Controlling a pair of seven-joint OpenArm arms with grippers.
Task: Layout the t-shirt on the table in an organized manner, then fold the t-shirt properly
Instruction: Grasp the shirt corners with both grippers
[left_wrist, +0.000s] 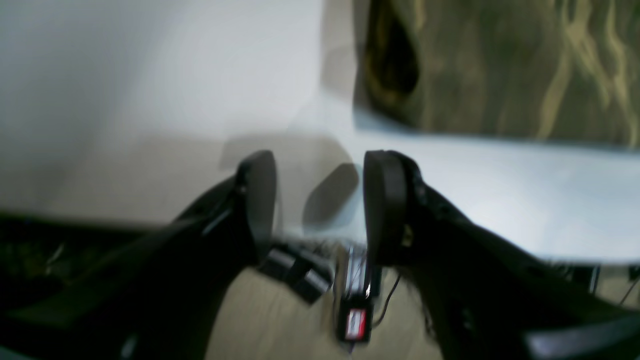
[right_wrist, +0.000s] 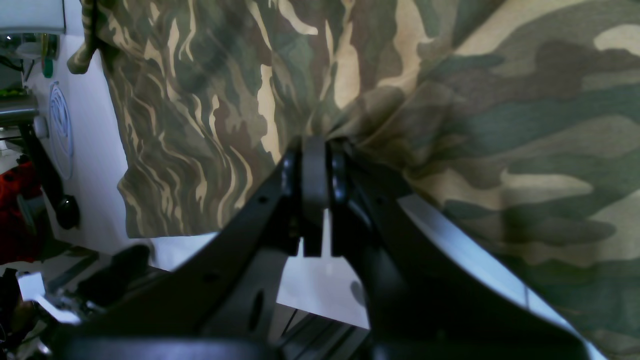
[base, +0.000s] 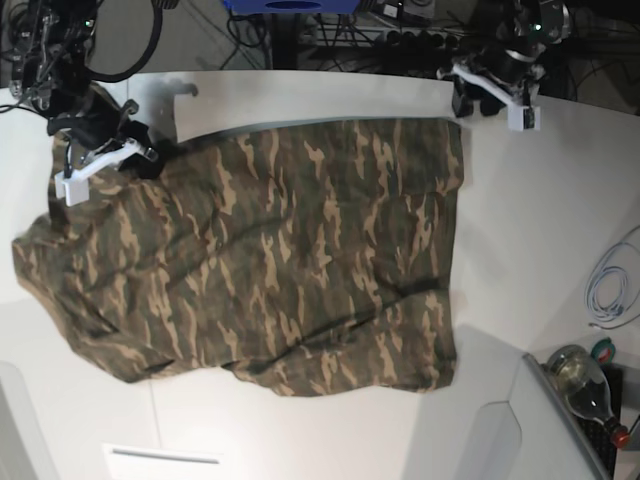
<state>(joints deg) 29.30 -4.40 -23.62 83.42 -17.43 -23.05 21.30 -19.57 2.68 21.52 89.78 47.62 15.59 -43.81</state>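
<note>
My right tool is closed on the t-shirt. In the right wrist view its two fingers press together on a pinched fold of camouflage cloth, and creases in the cloth radiate from the tips. In the base view this tool sits at the t-shirt's far-left corner, touching the cloth.

My left tool stands apart and holds nothing. In the left wrist view bare tabletop shows through the gap between its two black pads. The picture is blurred, so I cannot tell whether the pads touch the tabletop. The nearest edge of the t-shirt lies beyond the tips, apart from them. In the base view this tool sits just beyond the t-shirt's far-right corner, near the cloth; whether it touches the cloth I cannot tell from there.

The t-shirt lies spread on the white tabletop. Its right side edge runs nearly straight. Its left part is skewed and wrinkled, with folds running across the middle. A white cable lies on the tabletop well to the right of the t-shirt, and a bottle stands off the t-shirt's near-right corner.
</note>
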